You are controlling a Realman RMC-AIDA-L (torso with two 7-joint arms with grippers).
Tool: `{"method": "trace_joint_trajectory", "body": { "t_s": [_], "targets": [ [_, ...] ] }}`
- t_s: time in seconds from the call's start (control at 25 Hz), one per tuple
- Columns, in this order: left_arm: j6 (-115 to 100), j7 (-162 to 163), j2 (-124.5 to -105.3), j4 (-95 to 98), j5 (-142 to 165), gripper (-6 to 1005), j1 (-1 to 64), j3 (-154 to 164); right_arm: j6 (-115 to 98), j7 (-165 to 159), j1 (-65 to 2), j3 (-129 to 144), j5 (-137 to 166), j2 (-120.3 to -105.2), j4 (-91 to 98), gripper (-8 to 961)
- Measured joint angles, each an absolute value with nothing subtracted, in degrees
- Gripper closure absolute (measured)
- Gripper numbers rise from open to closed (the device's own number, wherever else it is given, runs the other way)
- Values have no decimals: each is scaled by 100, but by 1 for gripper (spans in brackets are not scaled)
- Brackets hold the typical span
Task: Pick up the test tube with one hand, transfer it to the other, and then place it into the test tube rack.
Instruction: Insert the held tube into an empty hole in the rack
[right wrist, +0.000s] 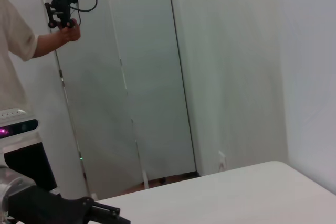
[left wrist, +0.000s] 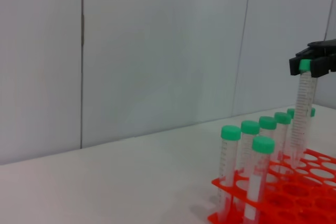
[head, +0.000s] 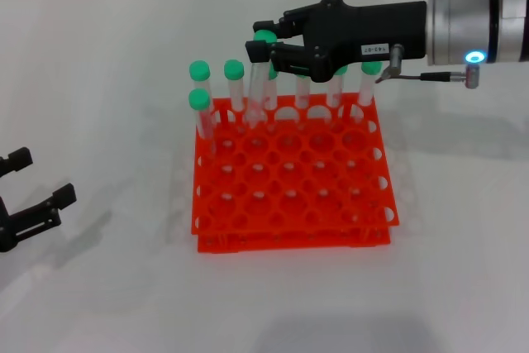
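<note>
In the upper middle of the head view, the right end effector [head: 266,45] was clamped on the tube [head: 259,80] by its cap over the rack [head: 291,175], where its tilt risked missing a hole, while the left end effector [head: 29,196] sat apart lower left.

One white label [head: 376,49] sits on the right gripper [head: 263,45] body, behind its fingers; its dark print is not legible. The tube [left wrist: 303,116] held below that gripper carries printed graduation marks, unreadable. No other text, brand or number is legible.
</note>
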State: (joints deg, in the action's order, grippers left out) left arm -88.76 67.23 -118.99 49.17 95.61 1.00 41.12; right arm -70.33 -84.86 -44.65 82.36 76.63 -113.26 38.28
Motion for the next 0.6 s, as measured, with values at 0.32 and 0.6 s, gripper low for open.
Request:
{"method": "trace_joint_trajectory", "body": {
  "t_s": [0.32, 0.6],
  "targets": [
    [-9019, 6732, -11847, 4887, 9640, 106, 151, 4068, -6829, -8499, -4520, 8244, 7846, -11518, 3919, 695],
    [-9026, 6755, -11846, 4866, 9716, 107, 209, 4069, -6652, -8499, -4572, 8346, 7858, -11536, 3918, 694]
  ]
}}
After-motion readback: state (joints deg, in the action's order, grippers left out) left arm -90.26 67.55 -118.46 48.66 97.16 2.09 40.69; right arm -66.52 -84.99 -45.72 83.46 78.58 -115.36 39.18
